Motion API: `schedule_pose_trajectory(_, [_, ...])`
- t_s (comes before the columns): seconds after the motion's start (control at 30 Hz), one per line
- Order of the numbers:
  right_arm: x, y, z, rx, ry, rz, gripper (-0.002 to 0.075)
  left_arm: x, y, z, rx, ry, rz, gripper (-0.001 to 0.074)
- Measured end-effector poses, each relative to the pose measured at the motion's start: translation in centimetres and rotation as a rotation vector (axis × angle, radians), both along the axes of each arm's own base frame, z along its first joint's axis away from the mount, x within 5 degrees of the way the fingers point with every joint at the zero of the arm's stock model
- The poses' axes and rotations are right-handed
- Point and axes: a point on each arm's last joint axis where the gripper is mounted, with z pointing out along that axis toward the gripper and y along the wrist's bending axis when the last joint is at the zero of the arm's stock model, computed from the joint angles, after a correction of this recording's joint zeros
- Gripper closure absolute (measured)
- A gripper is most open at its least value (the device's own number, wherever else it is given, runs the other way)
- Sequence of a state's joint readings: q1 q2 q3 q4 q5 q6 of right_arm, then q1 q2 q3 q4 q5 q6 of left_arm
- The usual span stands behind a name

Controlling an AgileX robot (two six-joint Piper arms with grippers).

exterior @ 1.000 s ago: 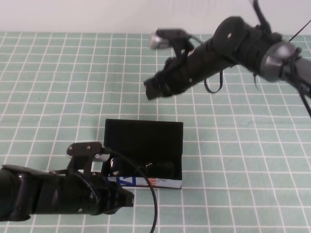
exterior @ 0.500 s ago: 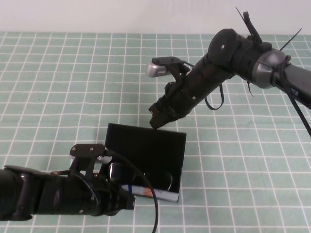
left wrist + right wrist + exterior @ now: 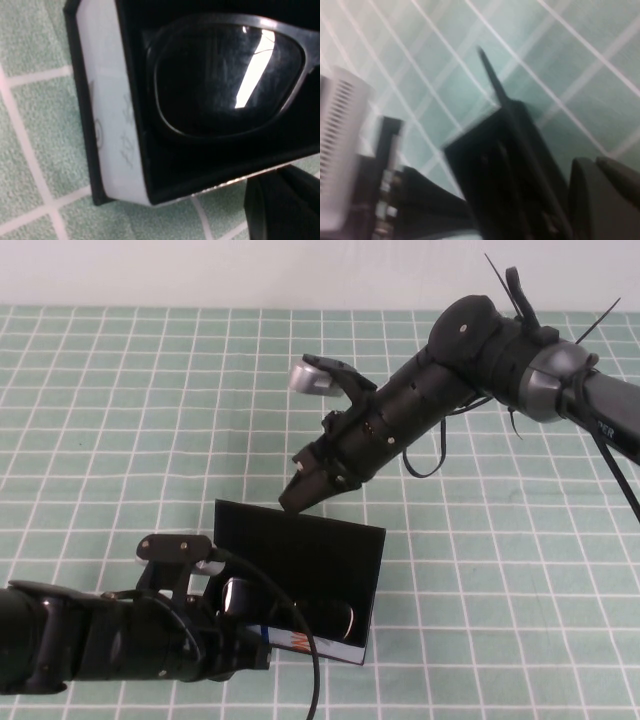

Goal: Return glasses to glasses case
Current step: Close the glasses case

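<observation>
The glasses case (image 3: 300,545) stands near the front middle of the table, its black flap lid raised and leaning forward over the box. The black glasses (image 3: 335,618) lie inside it. In the left wrist view one dark lens (image 3: 225,75) sits within the case's white side panel (image 3: 112,115). My right gripper (image 3: 292,502) is shut, with its tip at the lid's top far edge. In the right wrist view its fingertips (image 3: 607,197) are next to the lid (image 3: 510,170). My left gripper (image 3: 258,652) is shut, low at the case's front left corner (image 3: 285,210).
A green mat with a white grid (image 3: 120,420) covers the table. A white wall runs along the far edge. My left arm lies along the near left side of the table. My right arm reaches in from the far right.
My right gripper has come down and left from above the table to the lid's top edge. The lid has tipped forward and the case has turned slightly. My left gripper has stayed at the case's front.
</observation>
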State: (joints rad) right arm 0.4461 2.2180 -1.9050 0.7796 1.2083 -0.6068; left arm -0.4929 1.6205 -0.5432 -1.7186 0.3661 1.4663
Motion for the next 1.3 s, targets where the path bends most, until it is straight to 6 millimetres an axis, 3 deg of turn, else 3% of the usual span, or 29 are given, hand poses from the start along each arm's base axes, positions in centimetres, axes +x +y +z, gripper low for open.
schedule_pose_trajectory(0.23, [-1.2, 1.7, -0.4, -0.026, 0.013, 0.034, 0.0737, 0.6, -0.2, 0.4, 0.0, -0.027, 0.001, 0.0737])
schedule_pose_trajectory(0.47, [-3.6, 3.4, -2.8, -0.118, 0.08, 0.086, 0.0737, 1.1, -0.3, 0.8, 0.007, -0.052, 0.002, 0.0737])
schedule_pose_trajectory(1.0, [-3.7, 3.0, -3.4, -0.179, 0.065, 0.094, 0.0739, 1.1, -0.2, 0.8, 0.046, -0.096, -0.04, 0.0737])
schedule_pose_trajectory(1.07, [-3.7, 2.9, -2.3, -0.197, 0.012, 0.107, 0.0739, 0.9, -0.1, 1.7, 0.049, -0.141, -0.076, 0.0737])
schedule_pose_trajectory(1.17, [-3.7, 2.2, 1.6, -0.214, -0.114, 0.104, 0.0739, 0.3, -0.1, 4.3, 0.004, -0.234, -0.125, 0.0737])
schedule_pose_trajectory(1.3, [-5.0, 0.2, 9.4, -0.216, -0.325, 0.002, 0.0739, -1.4, 0.1, 9.9, -0.091, -0.443, -0.221, 0.0737])
